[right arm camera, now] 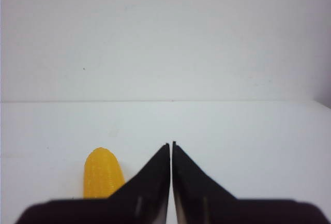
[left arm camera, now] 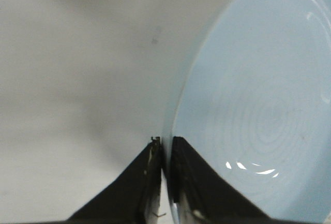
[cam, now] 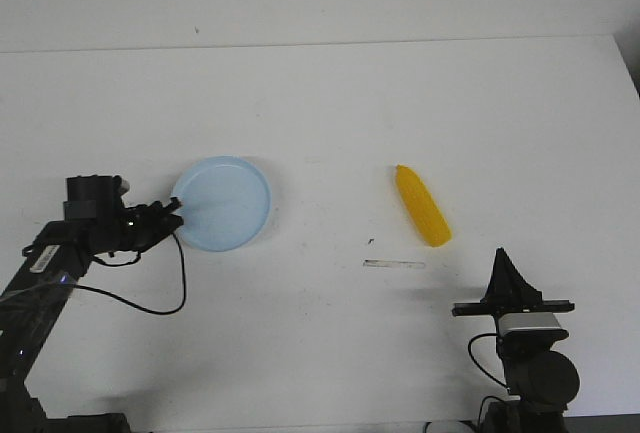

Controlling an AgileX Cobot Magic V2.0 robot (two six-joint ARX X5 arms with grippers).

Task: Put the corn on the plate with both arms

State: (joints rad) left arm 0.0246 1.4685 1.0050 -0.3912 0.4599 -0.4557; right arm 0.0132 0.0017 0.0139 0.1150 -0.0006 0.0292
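Note:
The pale blue plate (cam: 222,202) is held just above the white table, left of centre. My left gripper (cam: 175,218) is at its left rim and is shut on that rim; in the left wrist view the plate (left arm camera: 258,105) edge runs between the two black fingers of the left gripper (left arm camera: 165,144). The yellow corn (cam: 422,205) lies on the table right of centre, apart from the plate. My right gripper (cam: 502,256) stands near the front right, shut and empty, a little to the right of the corn (right arm camera: 102,172); its tips (right arm camera: 171,144) touch each other.
A short clear strip (cam: 394,264) lies on the table just in front of the corn. The table's far edge (cam: 320,43) meets a white wall. A black cable (cam: 150,293) loops from the left arm.

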